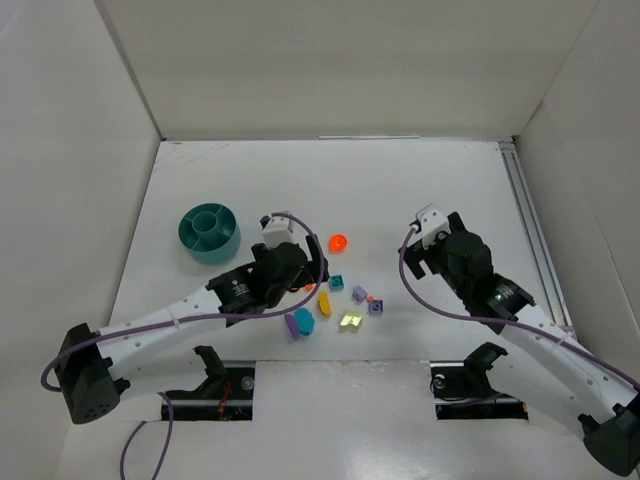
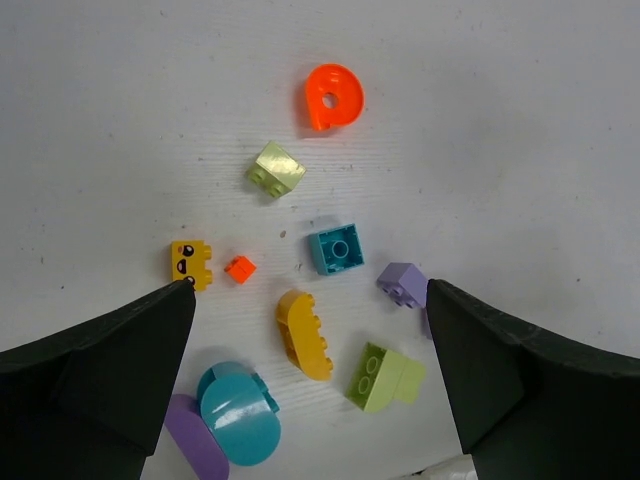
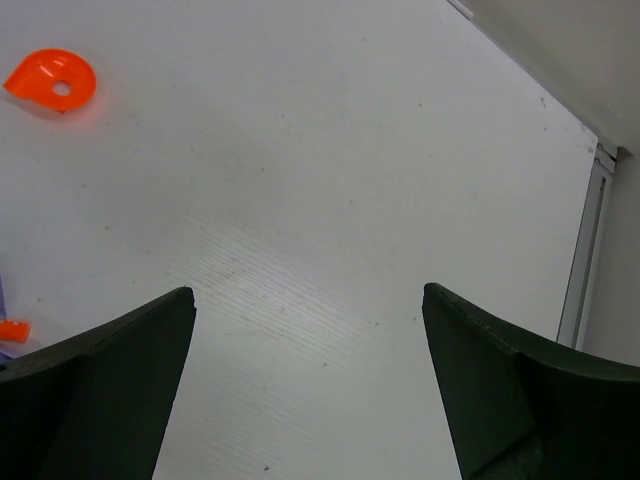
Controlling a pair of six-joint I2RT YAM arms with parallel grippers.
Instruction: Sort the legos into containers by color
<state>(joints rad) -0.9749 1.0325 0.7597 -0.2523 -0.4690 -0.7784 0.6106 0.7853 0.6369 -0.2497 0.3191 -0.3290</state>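
On the white desk, the teal compartment dish sits left of the pile, with no piece visible inside. My left jaws hang wide over the scattered legos; my right jaws, equally wide, face mostly bare desk. Sorting looks unstarted. Next, I judge, comes a descent onto one piece, perhaps the teal square brick, without nudging the tiny orange stud.

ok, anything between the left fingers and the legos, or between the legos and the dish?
Nothing visible. The left fingers stand open over the legos, with no object above them. Toward the teal dish the table shows bare, though the left arm hides part of that stretch.
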